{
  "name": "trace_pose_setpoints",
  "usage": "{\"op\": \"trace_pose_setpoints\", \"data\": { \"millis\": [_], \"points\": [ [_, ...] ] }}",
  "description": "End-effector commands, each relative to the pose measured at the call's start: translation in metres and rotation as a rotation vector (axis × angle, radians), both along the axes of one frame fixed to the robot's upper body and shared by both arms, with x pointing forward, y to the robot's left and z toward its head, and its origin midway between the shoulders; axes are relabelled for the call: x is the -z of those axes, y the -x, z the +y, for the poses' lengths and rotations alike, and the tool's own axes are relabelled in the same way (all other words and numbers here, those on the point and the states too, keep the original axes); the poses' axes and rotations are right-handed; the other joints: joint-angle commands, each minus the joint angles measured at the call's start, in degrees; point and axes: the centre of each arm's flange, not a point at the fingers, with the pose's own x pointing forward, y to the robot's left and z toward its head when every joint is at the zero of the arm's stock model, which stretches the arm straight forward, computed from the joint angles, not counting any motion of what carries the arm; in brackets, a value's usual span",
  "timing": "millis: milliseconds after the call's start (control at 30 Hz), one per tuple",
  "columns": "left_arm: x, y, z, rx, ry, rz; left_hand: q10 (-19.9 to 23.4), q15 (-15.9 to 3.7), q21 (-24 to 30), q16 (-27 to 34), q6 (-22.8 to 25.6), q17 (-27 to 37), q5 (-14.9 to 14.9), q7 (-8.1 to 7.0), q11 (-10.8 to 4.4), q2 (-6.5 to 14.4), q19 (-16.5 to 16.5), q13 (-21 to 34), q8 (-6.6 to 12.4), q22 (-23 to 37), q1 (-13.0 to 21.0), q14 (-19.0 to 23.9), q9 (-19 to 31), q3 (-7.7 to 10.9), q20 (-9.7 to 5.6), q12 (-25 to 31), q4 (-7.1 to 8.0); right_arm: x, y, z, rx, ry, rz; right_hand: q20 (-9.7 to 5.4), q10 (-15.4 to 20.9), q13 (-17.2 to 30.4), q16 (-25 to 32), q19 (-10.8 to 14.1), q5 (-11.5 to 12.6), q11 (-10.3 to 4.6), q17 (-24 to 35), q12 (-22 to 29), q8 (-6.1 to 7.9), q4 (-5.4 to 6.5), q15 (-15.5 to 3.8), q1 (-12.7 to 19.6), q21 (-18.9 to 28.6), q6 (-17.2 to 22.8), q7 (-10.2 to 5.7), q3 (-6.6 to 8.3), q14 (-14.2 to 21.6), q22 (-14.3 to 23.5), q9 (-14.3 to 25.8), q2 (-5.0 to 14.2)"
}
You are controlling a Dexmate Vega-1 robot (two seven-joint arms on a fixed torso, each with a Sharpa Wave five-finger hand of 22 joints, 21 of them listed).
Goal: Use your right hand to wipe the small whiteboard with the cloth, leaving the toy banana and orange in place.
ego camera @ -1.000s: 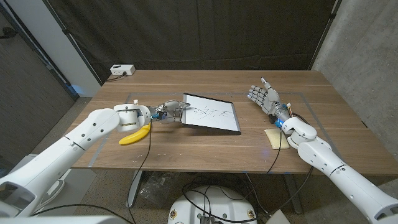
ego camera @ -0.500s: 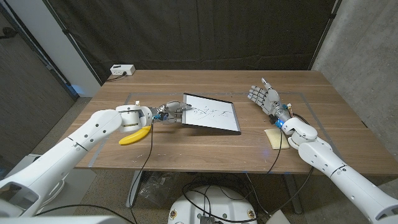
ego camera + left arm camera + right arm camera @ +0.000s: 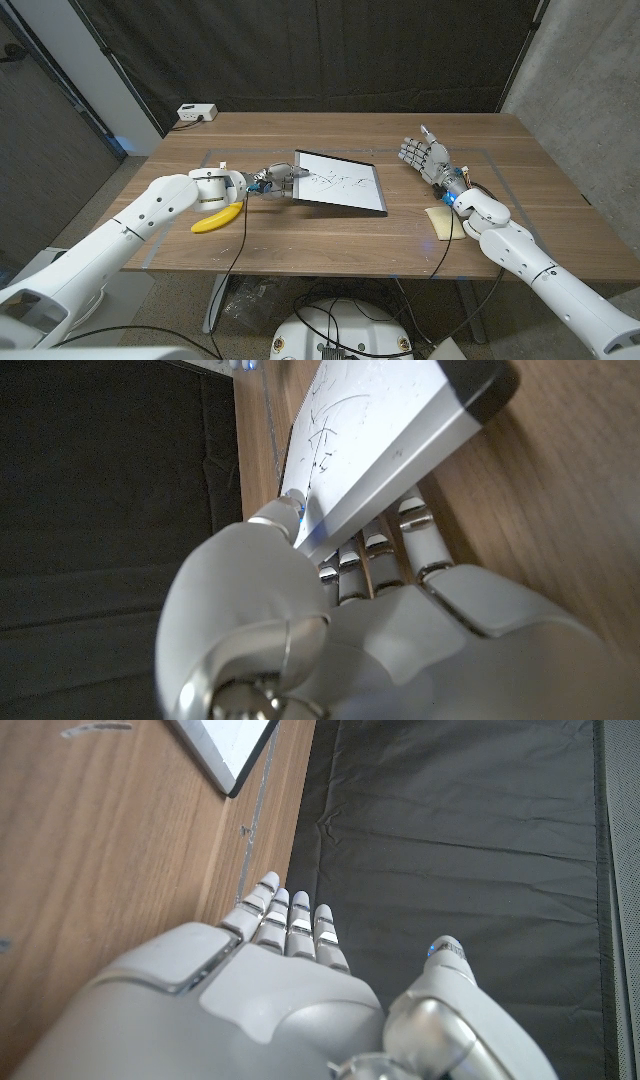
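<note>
Whiteboard (image 3: 341, 181): small, black-framed, marked with scribbles, at centre of the head view; its left edge is lifted, tilting it off the wooden table (image 3: 330, 240).
Left hand (image 3: 272, 180): left of centre, pinching the whiteboard's left edge; the left wrist view shows the thumb on top and fingers (image 3: 385, 550) beneath the frame.
Right hand (image 3: 424, 158): right of centre, fingers spread and upright, holding nothing, well apart from the board.
Cloth (image 3: 441, 221): pale yellow square at lower right of centre, lying on the table just beside the right forearm, nearer the camera than the hand.
Toy banana (image 3: 216, 218): yellow, lower left, under the left forearm, near the board's left edge.
Orange: I cannot find it in any view.
Step in hand, as I judge it: holding the whiteboard tilted up with the left hand.
Doing it well: draw the right hand back toward the cloth, gather it fully under the fingers, then wipe across the scribbles with light pressure while the left hand steadies the board, stopping short of the banana.
</note>
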Motion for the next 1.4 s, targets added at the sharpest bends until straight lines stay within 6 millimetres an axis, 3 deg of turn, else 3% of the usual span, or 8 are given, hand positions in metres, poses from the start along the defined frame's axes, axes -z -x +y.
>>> {"op": "trace_pose_setpoints", "data": {
  "millis": [33,133,300,533,767,1200,1400],
  "points": [
    [0.002,-0.005,-0.005,-0.007,0.006,0.013,1.42,-0.07,-0.22,0.56,1.34,0.17,-0.12,3.66,0.00,-0.27,1.15,0.11,0.55,0.15,0.70,1.50,0.18,1.27,-0.74,0.66,-0.15,0.003,0.001,-0.002,0.004,-0.004,0.003,0.15,0.78,0.21,-0.06,0.29,0.00,0.17,0.29,0.34,0.01,0.01,0.32,0.70,-0.11,0.73,0.04,-0.11,0.44,0.15,0.30,0.00],
    [0.002,-0.006,-0.006,-0.018,0.007,0.015,2.64,-0.44,-0.22,0.81,2.43,0.14,0.02,3.64,-0.04,-0.18,1.76,0.11,0.70,0.17,1.67,3.04,0.18,2.63,-2.03,0.83,-0.33,0.004,0.002,-0.003,0.005,-0.006,0.002,0.18,0.80,0.21,-0.09,0.29,0.00,0.22,0.29,0.33,0.00,0.01,0.29,0.70,-0.13,0.74,0.03,-0.12,0.40,0.15,0.30,0.00],
    [0.001,-0.007,-0.009,-0.027,0.019,0.016,5.78,-1.40,-0.04,1.16,5.33,-0.13,0.25,3.73,0.32,-0.63,3.72,-0.01,1.01,0.10,3.76,7.12,0.08,5.43,-5.73,1.15,-0.96,0.004,0.004,-0.004,0.008,-0.011,0.000,0.18,0.77,0.22,-0.09,0.29,0.00,0.21,0.29,0.29,0.00,0.01,0.24,0.70,-0.16,0.78,0.04,-0.13,0.46,0.15,0.30,0.01],
    [-0.004,-0.008,-0.014,-0.042,0.034,0.005,10.64,-2.97,0.54,1.23,9.69,-0.29,0.38,3.61,-0.73,-0.54,6.70,-0.15,1.57,0.13,5.18,11.59,-0.03,8.11,-7.69,1.74,-0.97,0.005,0.006,-0.006,0.010,-0.017,-0.004,0.20,0.82,0.22,-0.11,0.35,0.00,0.08,0.29,0.27,-0.02,0.01,0.32,0.70,-0.17,0.79,0.02,-0.16,0.50,0.15,0.30,0.00],
    [-0.006,-0.007,-0.015,-0.067,0.043,0.002,15.37,-4.40,1.42,1.37,15.06,-0.39,0.46,3.55,-1.11,-0.26,10.18,-0.24,2.20,0.16,5.53,16.80,-0.08,10.99,-8.50,1.95,0.20,0.003,0.011,-0.006,0.022,-0.018,-0.036,0.24,1.03,0.22,-0.06,0.44,0.00,0.04,0.29,0.31,0.01,0.01,0.28,0.71,-0.18,0.91,0.01,-0.18,0.71,0.15,0.30,0.00],
    [-0.012,0.000,-0.013,-0.113,0.059,-0.025,17.61,-5.80,1.83,1.47,16.79,-0.54,0.30,3.61,-1.02,-0.47,12.13,-0.26,1.91,0.10,5.42,20.22,-0.07,12.70,-9.34,1.76,0.94,-0.001,0.030,-0.011,0.079,0.015,-0.156,-0.61,3.07,0.22,0.31,2.73,0.07,-1.85,0.16,0.84,0.63,-0.56,-1.13,2.11,0.39,3.11,-0.88,0.43,2.81,0.14,0.29,0.66],
    [-0.012,-0.002,-0.012,-0.099,0.101,-0.064,18.40,-6.02,1.81,1.38,17.50,-0.59,0.29,3.60,-0.98,-0.54,12.35,-0.26,1.95,0.08,5.35,20.84,-0.06,13.11,-9.54,1.80,1.09,-0.008,0.047,-0.019,0.119,0.051,-0.243,-1.11,6.32,0.10,1.01,6.74,-0.09,-3.81,-0.01,1.54,1.12,-1.58,-3.83,4.69,1.38,5.90,-2.10,1.32,7.33,0.13,0.24,1.03]
  ]
}}
